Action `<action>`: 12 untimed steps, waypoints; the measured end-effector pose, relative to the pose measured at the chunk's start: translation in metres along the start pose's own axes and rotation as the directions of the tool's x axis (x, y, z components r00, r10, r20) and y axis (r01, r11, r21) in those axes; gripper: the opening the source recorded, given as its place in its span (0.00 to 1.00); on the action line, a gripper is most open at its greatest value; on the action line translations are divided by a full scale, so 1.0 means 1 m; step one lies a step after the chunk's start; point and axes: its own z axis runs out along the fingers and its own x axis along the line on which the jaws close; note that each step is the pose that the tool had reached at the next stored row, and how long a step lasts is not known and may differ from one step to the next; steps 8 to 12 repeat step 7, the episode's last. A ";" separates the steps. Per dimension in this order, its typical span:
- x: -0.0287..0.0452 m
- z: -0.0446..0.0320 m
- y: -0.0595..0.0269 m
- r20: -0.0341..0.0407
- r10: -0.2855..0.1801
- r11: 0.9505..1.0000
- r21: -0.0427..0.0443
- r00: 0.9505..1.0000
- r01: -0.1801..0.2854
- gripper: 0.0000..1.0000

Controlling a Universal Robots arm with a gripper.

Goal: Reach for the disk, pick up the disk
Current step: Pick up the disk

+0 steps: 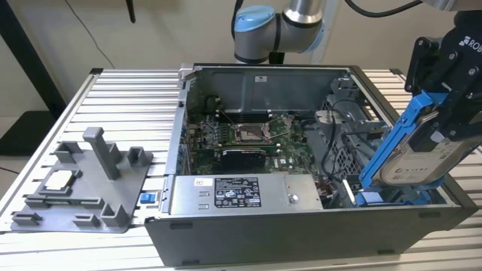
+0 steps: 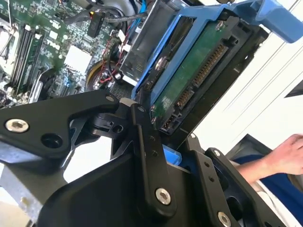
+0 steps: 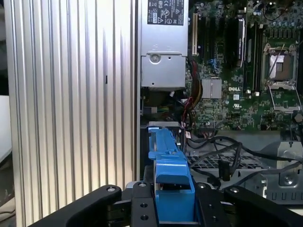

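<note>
Exterior view first: the disk (image 1: 410, 149) stands tilted on end at the right of the open computer case (image 1: 301, 231), its long axis running steeply upward, top edge clamped in the gripper (image 1: 444, 121) reaching down from above. Second wrist view: the gripper's fingers (image 2: 149, 156) pinch the disk's (image 2: 194, 71) blue-framed edge, with the motherboard (image 2: 42, 52) beyond. First wrist view: the disk's blue frame (image 3: 168, 184) sits squarely between the closed jaws, clear of the power supply (image 3: 163, 42).

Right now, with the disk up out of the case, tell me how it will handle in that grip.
The disk is a metal slab in a blue bracket, so probably stiff and heavy for its size. It hangs tilted from the gripper, held near its upper end, so it may swing or slip. Its bare circuit board looks fragile.
</note>
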 end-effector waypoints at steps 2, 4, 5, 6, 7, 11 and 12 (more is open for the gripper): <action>0.0000 0.0001 0.0000 0.000 0.000 1.000 0.000 1.000 0.000 0.00; 0.0000 0.0001 0.0000 0.000 0.000 1.000 0.000 1.000 0.000 0.00; 0.0000 0.0001 0.0000 0.000 0.000 1.000 0.000 1.000 0.000 0.00; 0.0000 0.0001 0.0000 0.000 0.000 1.000 0.000 1.000 0.000 0.00; 0.0000 0.0001 0.0000 0.000 0.000 1.000 0.000 1.000 0.000 0.00; 0.0000 0.0001 0.0000 0.000 0.000 1.000 0.000 1.000 0.000 0.00; 0.0000 0.0001 0.0000 0.000 0.000 1.000 0.000 1.000 0.000 0.00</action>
